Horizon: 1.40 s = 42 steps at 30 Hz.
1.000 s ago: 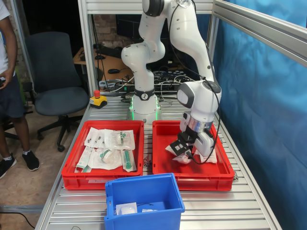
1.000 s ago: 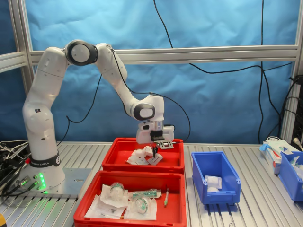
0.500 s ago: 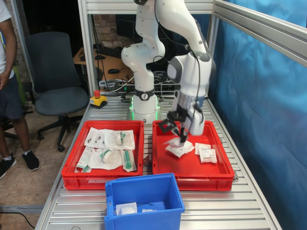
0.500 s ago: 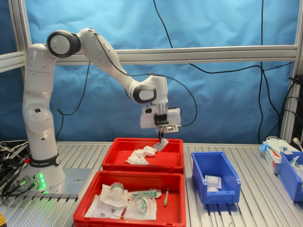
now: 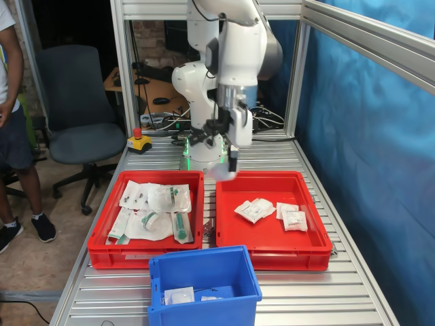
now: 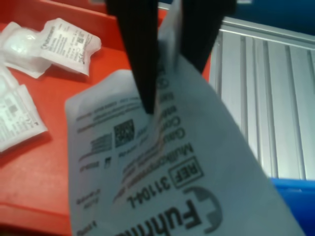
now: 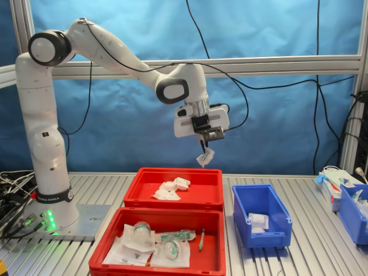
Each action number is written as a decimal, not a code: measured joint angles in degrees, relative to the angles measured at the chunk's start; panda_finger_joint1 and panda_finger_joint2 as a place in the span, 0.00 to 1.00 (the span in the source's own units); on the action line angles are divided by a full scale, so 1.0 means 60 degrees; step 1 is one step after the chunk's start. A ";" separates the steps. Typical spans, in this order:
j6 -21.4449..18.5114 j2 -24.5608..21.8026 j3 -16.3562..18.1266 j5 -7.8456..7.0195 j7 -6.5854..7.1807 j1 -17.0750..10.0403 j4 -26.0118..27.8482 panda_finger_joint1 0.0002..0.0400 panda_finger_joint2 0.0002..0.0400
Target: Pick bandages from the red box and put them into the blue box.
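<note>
Plastic and crinkled wrapper dominate the scene. The gripper (image 7: 203, 144) hangs high above the red box (image 7: 214, 185) in the second exterior view, its two black fingers (image 6: 140, 59) pinched on the upper edge of one bandage packet (image 6: 172, 167); in the wrist view the packet fills most of the picture, a flat white wrapper with black print and a small square code, creased where the fingers bite it. In the first exterior view the same packet (image 5: 225, 170) shows only as a pale blur under the gripper (image 5: 231, 159), over the far rim of the red box (image 5: 319, 248). The other bandages (image 5: 255, 209) lie loose on the smooth floor of that shallow, thick-rimmed tray, small squarish white packets. The deeper blue box (image 5: 204, 266), with its straight walls and rolled rim, holds a few white packets (image 5: 180, 295). Beside the red box sits a twin red tray (image 5: 98, 255) of larger clear packets with green marks (image 5: 153, 207), all on a ribbed aluminium table (image 5: 306, 295).
</note>
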 joint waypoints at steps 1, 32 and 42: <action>-0.0188 -0.0024 -0.0067 0.0000 -0.0024 0.0000 0.0098 0.06 0.06; -0.2222 0.2345 -0.1721 0.0662 -0.0440 0.0000 0.3676 0.06 0.06; -0.1560 0.3823 -0.1869 0.1247 -0.0444 -0.0002 0.4541 0.06 0.06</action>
